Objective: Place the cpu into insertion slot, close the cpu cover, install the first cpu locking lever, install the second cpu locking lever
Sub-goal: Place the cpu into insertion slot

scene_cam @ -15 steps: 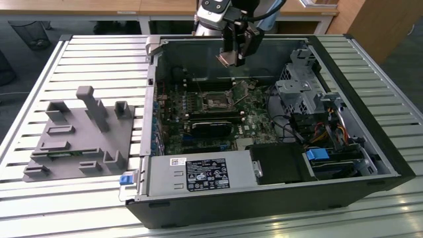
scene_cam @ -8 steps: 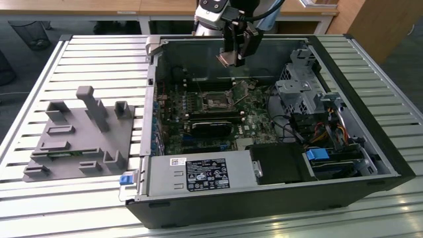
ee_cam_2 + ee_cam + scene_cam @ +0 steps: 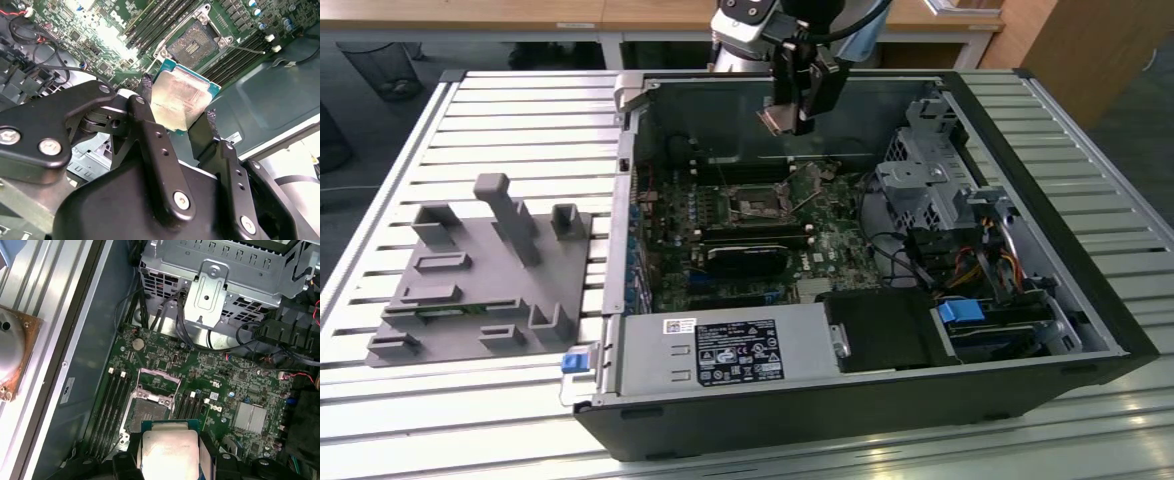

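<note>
You had one table [image 3: 520, 120] carrying one open case [image 3: 854, 420], with one grey fixture [image 3: 480, 290] beside it on the exterior view's left. Inside the case lay one green board [image 3: 220, 375].

Your gripper [image 3: 798, 115] hung over the far part of the case, high above the board. Its two fingers [image 3: 145, 87] were clamped on two opposite edges of the cpu [image 3: 181, 100], metal top facing the wrist cameras. The cpu was in the air, well apart from the slot [image 3: 147, 415] and not yet over it squarely. The cover [image 3: 159, 382] stood swung open just beyond the slot, so the socket was bare and ready.

The step in hand looked to be the placing. To do it well, you needed, I judge, to:
- centre the cpu over the slot
- turn it until its edges ran parallel to the slot's rim
- hold it level
- come straight down with no sideways slide, since the contacts looked easy to bend
- keep the fingers off the open cover
- let go only once it sat flat, without pressing

Counted: one table, one case, one fixture, one board, one gripper, one cover, one slot, one cpu
</note>
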You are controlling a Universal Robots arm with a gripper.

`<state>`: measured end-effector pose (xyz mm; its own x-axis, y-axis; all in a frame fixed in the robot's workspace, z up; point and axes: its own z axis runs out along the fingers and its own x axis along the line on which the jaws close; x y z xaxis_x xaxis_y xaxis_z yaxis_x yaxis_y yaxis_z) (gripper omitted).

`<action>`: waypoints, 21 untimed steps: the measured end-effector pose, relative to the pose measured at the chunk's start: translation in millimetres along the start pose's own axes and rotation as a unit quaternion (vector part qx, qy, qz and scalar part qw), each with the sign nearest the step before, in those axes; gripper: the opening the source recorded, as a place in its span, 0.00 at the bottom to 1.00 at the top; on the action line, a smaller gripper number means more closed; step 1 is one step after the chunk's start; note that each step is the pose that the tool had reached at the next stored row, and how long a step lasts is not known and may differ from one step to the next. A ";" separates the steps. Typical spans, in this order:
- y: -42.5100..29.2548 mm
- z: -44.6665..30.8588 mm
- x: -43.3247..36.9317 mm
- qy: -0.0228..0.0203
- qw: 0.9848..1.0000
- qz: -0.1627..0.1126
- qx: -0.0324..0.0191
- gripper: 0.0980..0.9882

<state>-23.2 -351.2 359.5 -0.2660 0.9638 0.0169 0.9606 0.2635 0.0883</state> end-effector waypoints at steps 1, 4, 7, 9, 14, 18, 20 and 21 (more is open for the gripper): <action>0.0 0.0 0.0 0.000 1.000 0.003 0.000 0.50; 0.0 0.1 0.0 -0.001 1.000 0.010 0.000 0.50; 0.0 0.1 0.0 -0.002 1.000 0.018 0.000 0.50; 0.0 0.2 0.0 -0.002 1.000 0.024 0.000 0.50; 0.0 0.3 0.0 -0.003 0.999 0.037 -0.001 0.50; 0.0 0.5 0.0 -0.004 0.999 0.048 -0.001 0.50; -0.1 0.6 0.0 -0.005 0.999 0.054 -0.001 0.50; -0.1 0.6 0.0 -0.005 0.998 0.056 -0.001 0.50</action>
<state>-23.2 -351.2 358.8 -0.1555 0.9877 0.0169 0.9842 0.1535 0.0883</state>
